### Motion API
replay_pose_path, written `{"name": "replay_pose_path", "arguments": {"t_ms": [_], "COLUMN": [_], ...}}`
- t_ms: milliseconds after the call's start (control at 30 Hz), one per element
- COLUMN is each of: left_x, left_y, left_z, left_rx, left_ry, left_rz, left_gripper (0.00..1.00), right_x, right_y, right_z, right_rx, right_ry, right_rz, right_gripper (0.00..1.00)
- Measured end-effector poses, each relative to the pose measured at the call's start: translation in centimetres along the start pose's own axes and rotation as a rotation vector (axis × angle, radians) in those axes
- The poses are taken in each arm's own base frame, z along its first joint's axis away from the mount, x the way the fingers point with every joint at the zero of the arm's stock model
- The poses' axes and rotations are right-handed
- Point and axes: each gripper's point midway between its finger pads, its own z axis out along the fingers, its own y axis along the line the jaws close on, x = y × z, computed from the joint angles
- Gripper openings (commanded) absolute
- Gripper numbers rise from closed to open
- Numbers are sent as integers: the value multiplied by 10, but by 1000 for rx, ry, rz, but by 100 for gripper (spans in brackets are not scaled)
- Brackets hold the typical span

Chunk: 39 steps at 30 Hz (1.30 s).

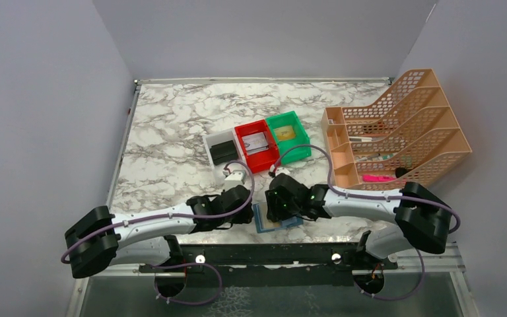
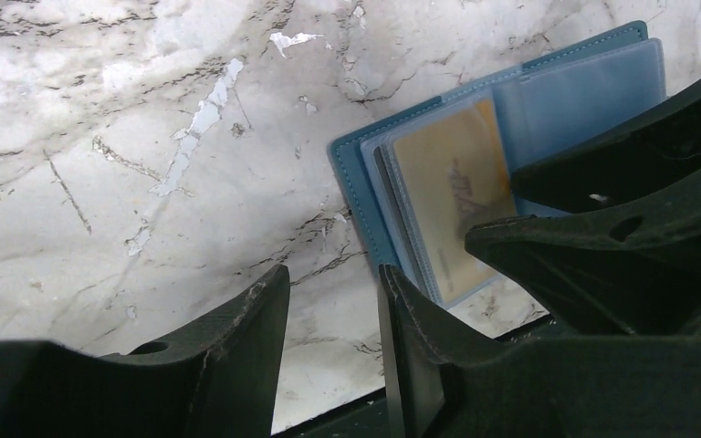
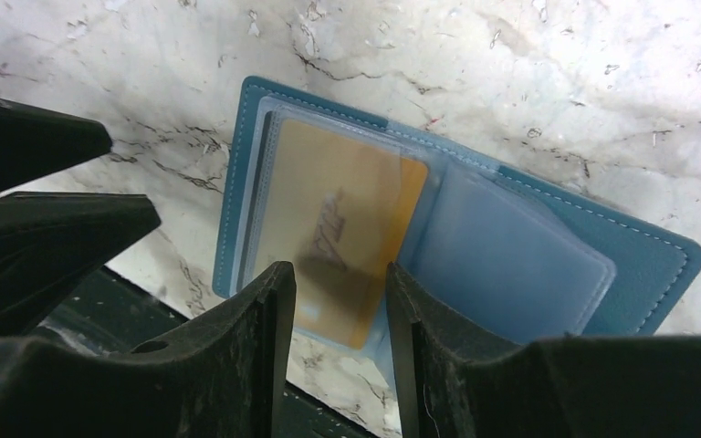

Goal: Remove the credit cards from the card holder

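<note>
Card holder, teal-blue, folding, open on white marble table at near edge. Yellow card in clear sleeve. Right gripper narrowly parted over card; left gripper narrowly parted, empty, just left.

The tabletop is white marble with grey veins, walled in by plain grey panels on three sides. Near its middle three small bins sit side by side in a slanted row: a white tray holding a flat black wallet, a red bin with a pale grey card-like thing inside, and a green bin with something yellowish in it. The left arm's white wrist camera is just in front of the red bin. To the right stands a peach mesh desk organizer with stepped tiers; a bright pink item lies in a near compartment. A black metal rail runs along the near edge.
</note>
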Motion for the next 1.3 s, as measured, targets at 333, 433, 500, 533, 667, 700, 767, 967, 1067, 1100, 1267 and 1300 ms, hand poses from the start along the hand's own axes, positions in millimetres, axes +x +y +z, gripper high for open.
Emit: {"name": "replay_pose_path", "arguments": {"t_ms": [333, 433, 500, 533, 667, 700, 767, 967, 1067, 1100, 1267, 1300], "left_x": [-3, -1, 0, 1, 2, 2, 2, 1, 1, 0, -5, -7], "left_y": [2, 6, 8, 9, 10, 10, 10, 10, 10, 10, 6, 5], "left_z": [-5, -5, -4, -4, -4, -4, -4, -4, -4, -4, -9, -9], "left_rx": [17, 10, 6, 5, 1, 2, 2, 3, 2, 4, 28, 35], "left_ry": [-20, -17, -15, -14, -12, -13, -13, -15, -16, -18, -37, -43], "left_rz": [-29, -33, -36, -36, -38, -39, -39, -42, -44, -45, -55, -59], "left_gripper": [45, 45, 45, 45, 45, 45, 45, 46, 47, 48, 49, 49], "right_x": [3, -2, -3, -4, -5, -5, -5, -3, 2, 4, 4, 2], "right_y": [-1, 1, 3, 3, 6, 7, 7, 9, 12, 13, 19, 19], "right_z": [13, 16, 17, 17, 19, 19, 19, 17, 14, 13, 10, 10], "right_rx": [131, 154, 172, 178, 203, 205, 205, 165, 111, 95, 4, -15], "right_ry": [10, -4, -10, -13, -21, -21, -23, -34, -37, -36, -29, -30], "right_rz": [-4, 9, 11, 9, 5, 1, -1, 1, 12, 16, 63, 76], "right_gripper": [25, 18, 13, 10, 6, 5, 4, 1, 1, 1, 1, 1]}}
